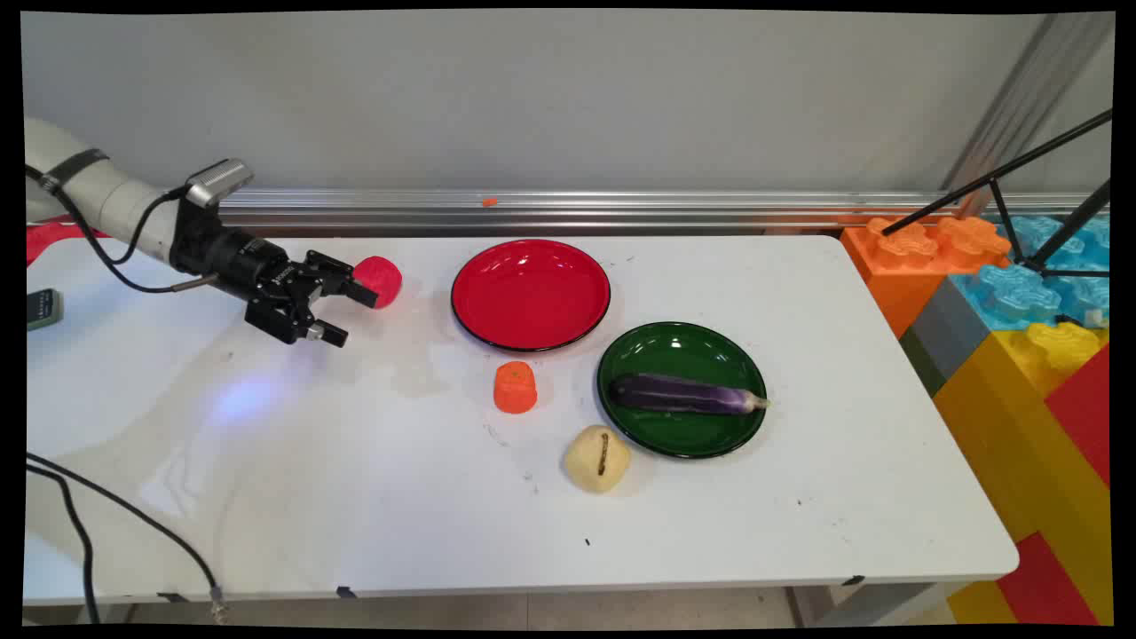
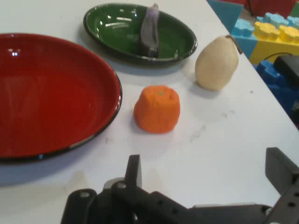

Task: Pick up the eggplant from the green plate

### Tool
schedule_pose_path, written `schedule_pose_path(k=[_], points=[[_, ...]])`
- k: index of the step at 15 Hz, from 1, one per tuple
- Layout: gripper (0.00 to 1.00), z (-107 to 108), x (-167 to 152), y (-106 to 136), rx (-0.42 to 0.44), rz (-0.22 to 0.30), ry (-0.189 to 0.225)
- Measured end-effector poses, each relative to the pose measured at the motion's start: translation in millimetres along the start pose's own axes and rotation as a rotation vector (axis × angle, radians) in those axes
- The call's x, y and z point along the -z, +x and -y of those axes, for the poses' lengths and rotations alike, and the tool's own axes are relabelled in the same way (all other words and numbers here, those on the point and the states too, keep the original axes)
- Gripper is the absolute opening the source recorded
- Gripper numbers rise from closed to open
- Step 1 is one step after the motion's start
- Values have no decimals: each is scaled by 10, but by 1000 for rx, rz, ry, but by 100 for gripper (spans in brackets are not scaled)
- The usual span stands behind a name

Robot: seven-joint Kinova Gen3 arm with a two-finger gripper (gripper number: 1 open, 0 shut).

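So the big white table [image 1: 373, 497] has a glossy red round plate [image 1: 531, 293] near its back edge, and just to the right and nearer the camera a dark green round plate [image 1: 682, 351] with a long purple eggplant [image 1: 688, 396] lying across it, long axis running left-right. In front of the red plate sit a pale yellow pear-shaped toy fruit [image 1: 597, 458] and a stubby orange carrot chunk [image 1: 516, 388]. A small round pinkish-red toy [image 1: 382, 280] sits left of the red plate. The black two-finger gripper [image 1: 342, 313] hangs right beside that pink toy, jaws spread wide, holding nothing, pointing right toward the plates.
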Motion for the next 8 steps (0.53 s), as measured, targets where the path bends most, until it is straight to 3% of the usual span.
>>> schedule_pose_path(k=[8], points=[[100,-48,-309,494,-4,-45,-29]])
